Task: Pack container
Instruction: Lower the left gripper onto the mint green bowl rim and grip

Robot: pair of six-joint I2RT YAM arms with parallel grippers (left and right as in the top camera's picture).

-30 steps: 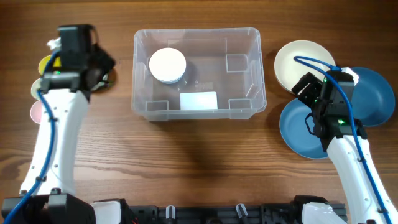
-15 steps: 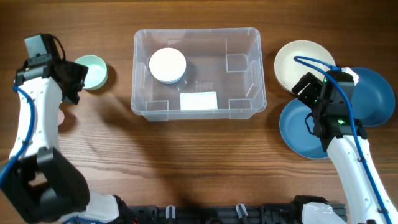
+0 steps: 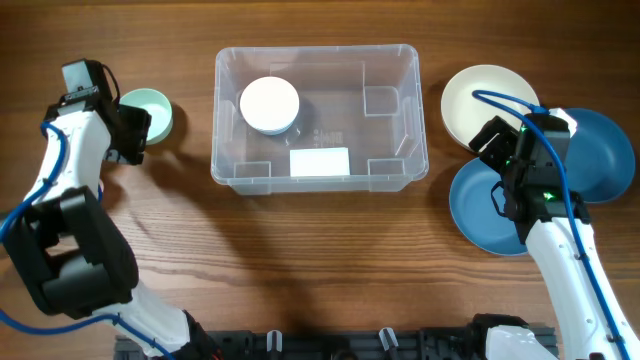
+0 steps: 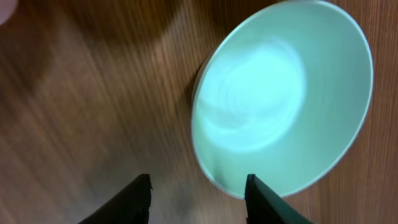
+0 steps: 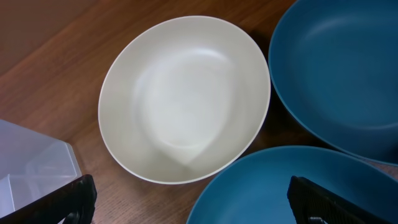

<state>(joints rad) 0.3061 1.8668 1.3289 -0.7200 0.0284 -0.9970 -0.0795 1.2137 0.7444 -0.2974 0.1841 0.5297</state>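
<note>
The container (image 3: pixel 400 60) is a clear plastic bin at the table's middle, with a white label (image 3: pixel 319 162) on its base and a white round lid-like dish (image 3: pixel 269 105) inside at the left. My left gripper (image 3: pixel 132 138) (image 4: pixel 199 199) is open, low over the wood beside a mint bowl (image 3: pixel 150 112) (image 4: pixel 280 93); its right finger is at the bowl's rim. My right gripper (image 3: pixel 492 140) (image 5: pixel 193 208) is open and empty above a cream bowl (image 3: pixel 480 95) (image 5: pixel 183 99) and two blue plates.
Two blue plates (image 3: pixel 605 150) (image 3: pixel 485 215) overlap right of the container; both show in the right wrist view (image 5: pixel 342 68) (image 5: pixel 261 186). The container's corner (image 5: pixel 31 168) shows there at the lower left. A pink edge (image 4: pixel 4 5) shows beside the mint bowl.
My left arm swung off the stack at the left, uncovering the mint bowl, then moved back right toward it. The right arm has not moved.
</note>
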